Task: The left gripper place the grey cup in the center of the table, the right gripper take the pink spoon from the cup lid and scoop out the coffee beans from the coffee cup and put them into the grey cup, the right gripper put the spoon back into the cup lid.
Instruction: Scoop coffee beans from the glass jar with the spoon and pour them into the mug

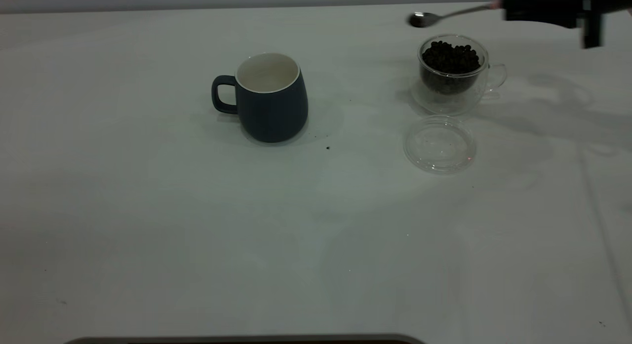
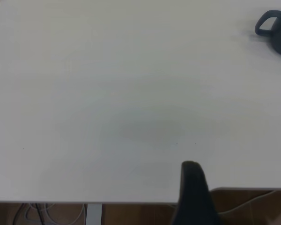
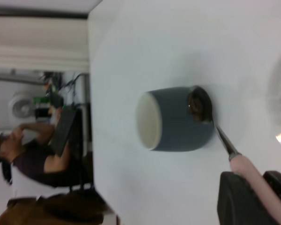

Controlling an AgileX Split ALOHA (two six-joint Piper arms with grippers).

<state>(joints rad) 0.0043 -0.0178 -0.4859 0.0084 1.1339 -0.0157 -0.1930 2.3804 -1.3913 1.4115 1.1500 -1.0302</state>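
The grey cup (image 1: 270,97) stands upright mid-table, handle to the left, empty inside; it also shows in the left wrist view (image 2: 277,29) and in the right wrist view (image 3: 175,119). The coffee cup (image 1: 453,72) holds a heap of coffee beans (image 1: 450,57). The empty cup lid (image 1: 439,144) lies just in front of it. My right gripper (image 1: 508,8) is at the top right, above and to the right of the coffee cup, shut on the pink spoon (image 3: 257,180). The spoon's metal bowl (image 1: 420,19) hovers high above the coffee cup's left side. Of my left gripper only one finger (image 2: 193,192) shows, at the table's near edge.
The white table (image 1: 197,235) has a few dark specks, one (image 1: 328,147) just right of the grey cup. A person sits beyond the table's far end in the right wrist view (image 3: 33,154).
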